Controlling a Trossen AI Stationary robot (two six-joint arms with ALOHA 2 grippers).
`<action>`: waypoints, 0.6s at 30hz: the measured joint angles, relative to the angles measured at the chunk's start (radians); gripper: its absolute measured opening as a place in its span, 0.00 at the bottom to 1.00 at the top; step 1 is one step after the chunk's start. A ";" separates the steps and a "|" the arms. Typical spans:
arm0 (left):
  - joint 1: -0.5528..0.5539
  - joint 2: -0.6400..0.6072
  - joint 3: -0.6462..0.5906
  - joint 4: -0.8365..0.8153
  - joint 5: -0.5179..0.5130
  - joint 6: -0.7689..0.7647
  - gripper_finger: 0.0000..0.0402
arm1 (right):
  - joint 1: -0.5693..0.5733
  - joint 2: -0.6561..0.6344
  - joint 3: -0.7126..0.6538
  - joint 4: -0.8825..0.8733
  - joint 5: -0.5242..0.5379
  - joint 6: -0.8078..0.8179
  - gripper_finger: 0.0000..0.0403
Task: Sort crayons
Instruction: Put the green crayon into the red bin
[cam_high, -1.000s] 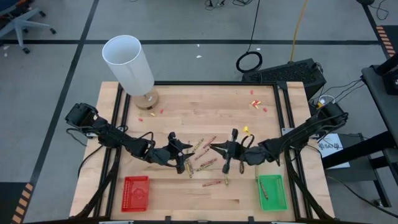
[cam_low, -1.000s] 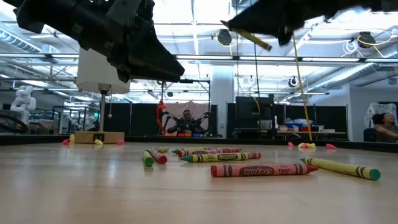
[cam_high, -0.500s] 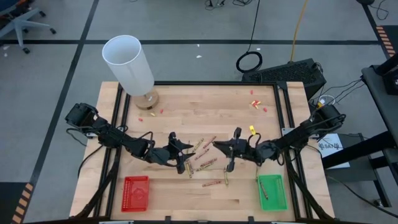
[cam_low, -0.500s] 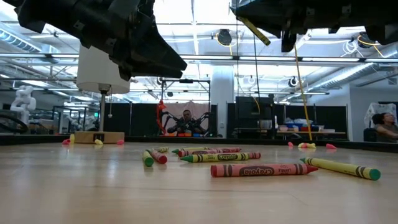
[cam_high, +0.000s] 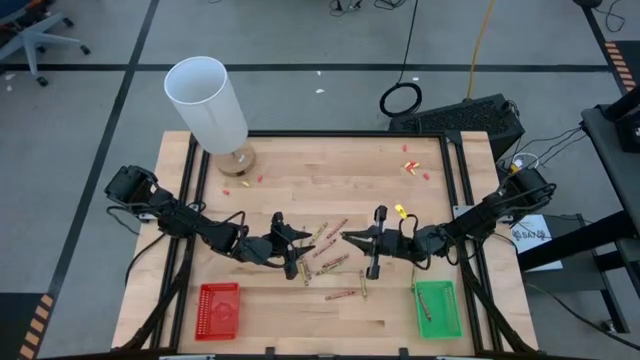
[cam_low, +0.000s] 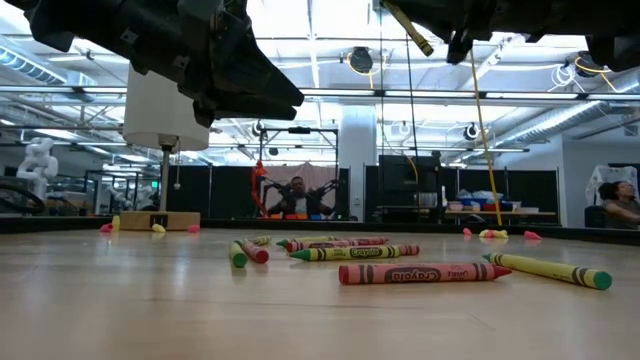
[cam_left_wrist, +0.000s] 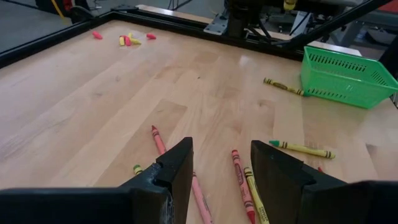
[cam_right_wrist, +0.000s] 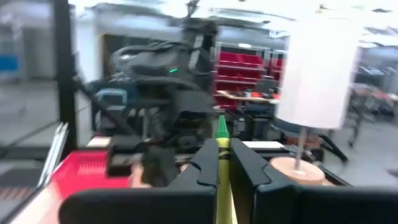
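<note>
Several crayons (cam_high: 330, 262) lie loose on the wooden table between my two grippers; they also show in the low view (cam_low: 420, 273) and in the left wrist view (cam_left_wrist: 239, 180). My left gripper (cam_high: 292, 245) is open and empty, hovering above them (cam_left_wrist: 221, 168). My right gripper (cam_high: 348, 238) is raised above the table and shut on a yellow-green crayon (cam_right_wrist: 221, 146). That crayon also shows high in the low view (cam_low: 410, 28). One crayon (cam_high: 425, 305) lies in the green tray (cam_high: 450, 312). The red tray (cam_high: 218, 308) stands at the near left. My right gripper pinches the yellow-green crayon between its two fingers (cam_right_wrist: 205, 165). The crayon lies along the fingers, and its green tip (cam_right_wrist: 221, 126) sticks out past them toward the table's left. It is lifted clear of the table and slants in the low view.
A tall white cylinder on a round wooden base (cam_high: 205, 100) stands at the far left corner. Small red and yellow scraps lie at the far left (cam_high: 248, 180) and far right (cam_high: 412, 166). Black rails (cam_high: 455, 180) run along the table's sides.
My right gripper has gone up with the yellow-green crayon, which stays pinched and now sits higher above the table. The loose crayons and my left gripper have kept still.
</note>
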 joint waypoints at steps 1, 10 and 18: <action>0.000 0.000 0.000 0.000 0.000 0.000 0.40 | -0.001 0.000 0.000 -0.004 -0.032 -0.029 0.00; 0.000 0.000 0.000 0.000 0.000 -0.001 0.40 | -0.001 0.000 0.000 -0.021 -0.197 -0.250 0.00; 0.000 0.000 0.000 0.004 0.000 -0.001 0.40 | -0.001 0.000 0.000 -0.055 -0.196 -0.259 0.00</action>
